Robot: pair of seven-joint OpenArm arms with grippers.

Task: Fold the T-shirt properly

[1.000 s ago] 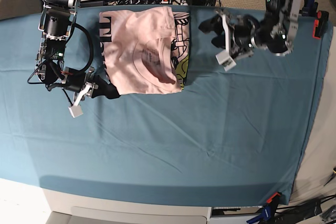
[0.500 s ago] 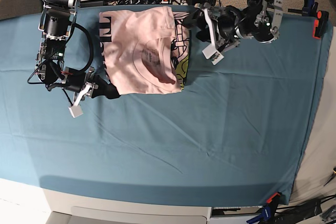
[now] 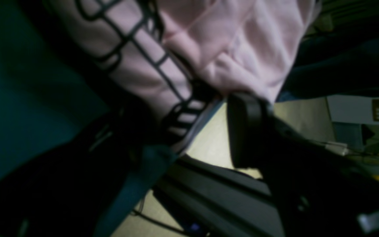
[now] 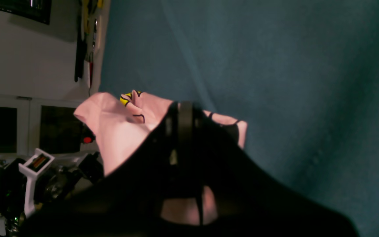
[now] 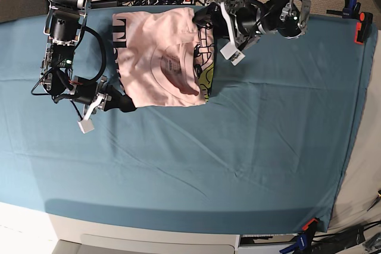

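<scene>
While nothing rests on the near half of the wide teal table cloth [image 5: 238,165], the work sits toward the far edge. At about nine o'clock from the table's middle, the right gripper [image 5: 126,104] on its black arm has its jaws pinched together at the near left corner of the pale pink cotton T-shirt [image 5: 161,57]; its wrist view shows pink cloth on both sides of the closed jaws, so I judge it is holding that corner. The shirt lies at roughly eleven o'clock, already doubled into a rough rectangle, with black lettering along its left edge and a black-and-yellow print showing along its right edge. Farther back, at about twelve o'clock, the left gripper [image 5: 209,21] stands with jaws part open, holding nothing, right at the shirt's far right corner, which lies close to the table's back edge.

The risk I see: if those open jaws close too deep they could catch the teal cloth too, or take only the top layer, and the fold would drag askew. A pull from either arm alone could undo the neat edges.
</scene>
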